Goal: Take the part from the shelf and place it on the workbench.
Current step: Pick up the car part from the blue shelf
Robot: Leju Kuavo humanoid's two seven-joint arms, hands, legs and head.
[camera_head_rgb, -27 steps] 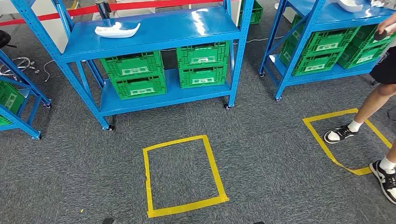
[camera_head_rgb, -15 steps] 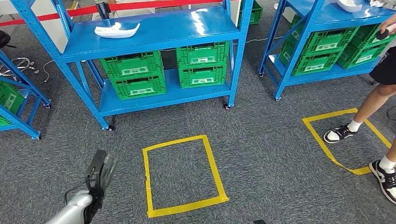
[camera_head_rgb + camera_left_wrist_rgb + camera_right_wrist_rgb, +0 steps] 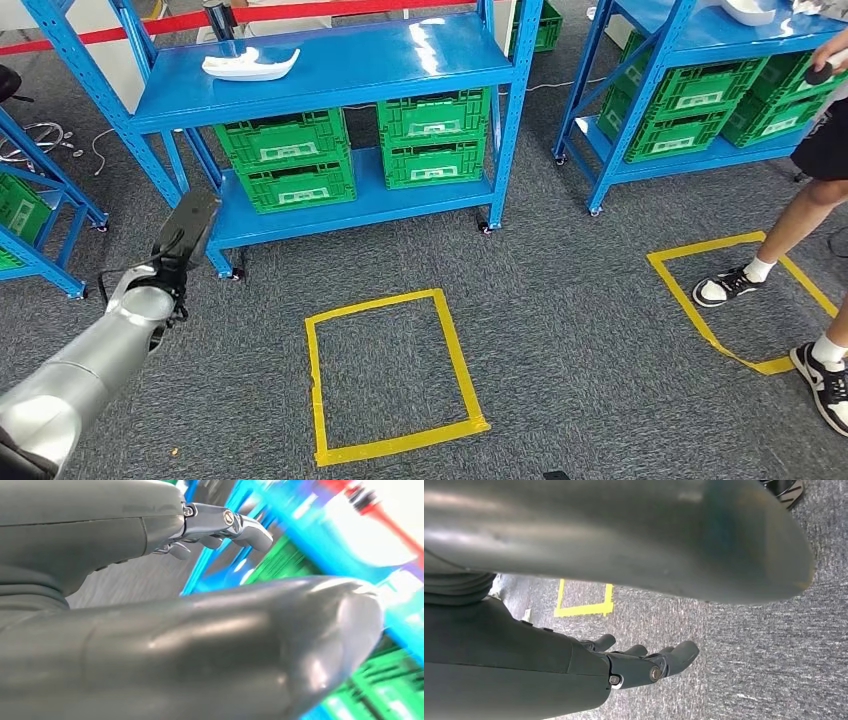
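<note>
The left hand point(image 3: 187, 228) has swung up from the floor toward the shelf point(image 3: 330, 75), fingers loosely apart, empty; the white part point(image 3: 250, 65) lies untouched.

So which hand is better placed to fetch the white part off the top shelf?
Left, most likely. The left hand is raised toward the blue shelf, on the side where the white part lies, fingers holding nothing. The right hand hangs low over the carpet.
</note>
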